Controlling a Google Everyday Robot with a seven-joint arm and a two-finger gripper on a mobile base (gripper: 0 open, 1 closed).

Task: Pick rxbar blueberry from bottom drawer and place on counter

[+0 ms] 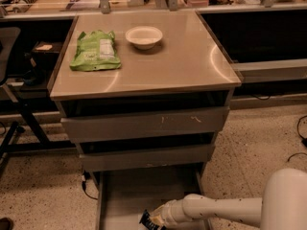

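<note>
Lifting the rxbar blueberry point(147, 221) out of the bottom drawer point(144, 190) is, as I judge it, the step in hand. The hand point(155, 219) sits low at the drawer's front, right at the dark wrapper, and the white arm point(216, 209) reaches in from the right. Whether the hand is clamped on the bar or merely against it, I cannot tell.

To do this well, make sure of a firm hold across the bar before rising. Then lift straight up until clear of the low drawer walls and of the two upper drawers point(144, 123), whose fronts stand over the back of the tray. Only then swing toward the tabletop point(187, 66), aiming for the bare patch on its right, well apart from the green bag point(94, 51) and the white bowl point(143, 36). A thin wrapper may slip, so go slowly.

The lower edge of the view cuts off the drawer's front and perhaps part of the bar. The dark wrapper is partly hidden by the fingers, and the lettering cannot be read
</note>
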